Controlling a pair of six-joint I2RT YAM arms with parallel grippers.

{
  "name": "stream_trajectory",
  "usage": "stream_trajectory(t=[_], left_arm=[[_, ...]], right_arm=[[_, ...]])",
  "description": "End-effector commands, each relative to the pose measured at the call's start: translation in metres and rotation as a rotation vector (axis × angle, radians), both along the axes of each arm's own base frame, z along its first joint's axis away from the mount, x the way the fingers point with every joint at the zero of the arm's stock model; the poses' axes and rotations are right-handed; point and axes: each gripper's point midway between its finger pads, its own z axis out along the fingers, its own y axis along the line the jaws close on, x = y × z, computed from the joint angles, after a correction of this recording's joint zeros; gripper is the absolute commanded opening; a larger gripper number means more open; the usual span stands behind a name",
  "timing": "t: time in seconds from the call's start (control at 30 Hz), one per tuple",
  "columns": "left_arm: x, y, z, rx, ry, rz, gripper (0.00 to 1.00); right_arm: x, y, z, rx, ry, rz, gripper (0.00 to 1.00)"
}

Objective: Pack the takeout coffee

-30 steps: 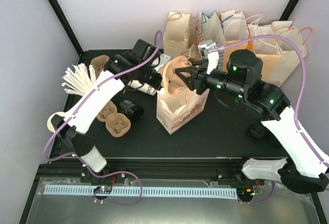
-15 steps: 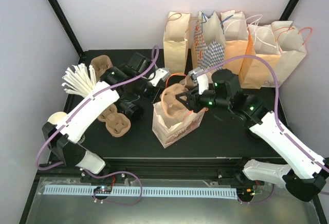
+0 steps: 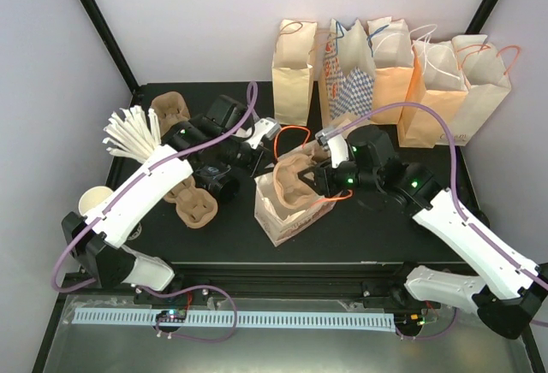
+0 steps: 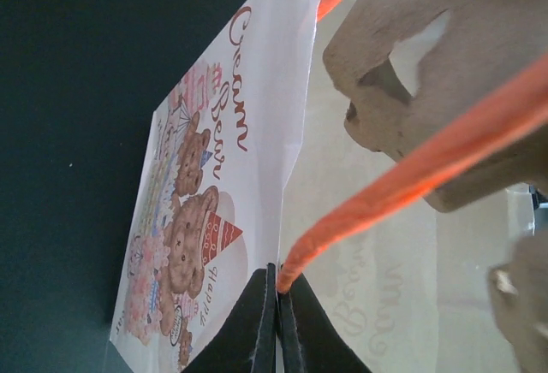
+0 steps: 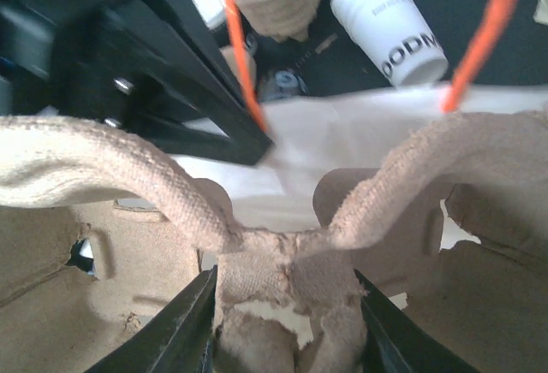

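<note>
Since the earlier frame the right arm has drawn back toward the near edge and come lower. The printed bag [image 3: 287, 219] has shifted nearer with it, and the left gripper [image 3: 272, 138] has moved a little nearer.

From above, the bag stands open near the middle of the black table [image 3: 377, 236]. A brown cup carrier [image 3: 295, 176] sits in its mouth. The right gripper [image 3: 318, 176] reaches in from the right and is on the carrier. The left gripper is at the bag's far rim, by the orange handle [image 3: 287, 133]. A row of bags [image 3: 377, 56] stands along the back wall. The left arm covers the spot where the coffee cup would be, so I cannot pick it out here.

In the left wrist view, the left gripper [image 4: 278, 275] is clenched on the handle [image 4: 411, 163], which runs up and right from between the black fingertips. The bag [image 4: 197, 219] shows its bear print on the outer side. Part of the carrier [image 4: 445, 65] is inside the bag.

In the right wrist view, the right gripper [image 5: 287, 287] grasps the middle post of the carrier [image 5: 111, 159], one finger on each side. The coffee cup [image 5: 390, 22] lies on its side on the table beyond the bag's far rim, outside the bag, with its dark lettering facing up. Its lid cannot be made out.
</note>
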Motion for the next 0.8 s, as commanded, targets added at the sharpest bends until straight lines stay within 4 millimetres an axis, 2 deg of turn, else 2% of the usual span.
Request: stream_trajectory(t=[0.0,0.1,0.2,0.33,0.57,0.77], left_arm=[[-0.004,-0.003,0.016,-0.061,-0.028,-0.003,0.02],[-0.005,-0.003,0.016,-0.067,-0.024,0.0,0.02],[-0.005,-0.003,0.018,-0.075,-0.026,-0.003,0.02],[-0.007,-0.005,0.018,-0.083,-0.02,-0.01,0.02],[-0.005,-0.007,0.019,-0.089,-0.016,-0.011,0.02],[-0.003,-0.007,0.018,-0.084,-0.017,-0.006,0.02]], right_arm=[[-0.002,-0.018,-0.023,-0.128,0.068,-0.043,0.39],[-0.001,-0.021,-0.035,-0.199,0.114,-0.052,0.38],[0.004,-0.024,-0.037,-0.243,0.126,-0.073,0.38],[0.013,-0.025,-0.038,-0.312,0.112,-0.094,0.37],[0.023,-0.029,-0.059,-0.446,0.072,-0.119,0.37],[0.022,-0.026,-0.075,-0.55,0.042,-0.091,0.37]])
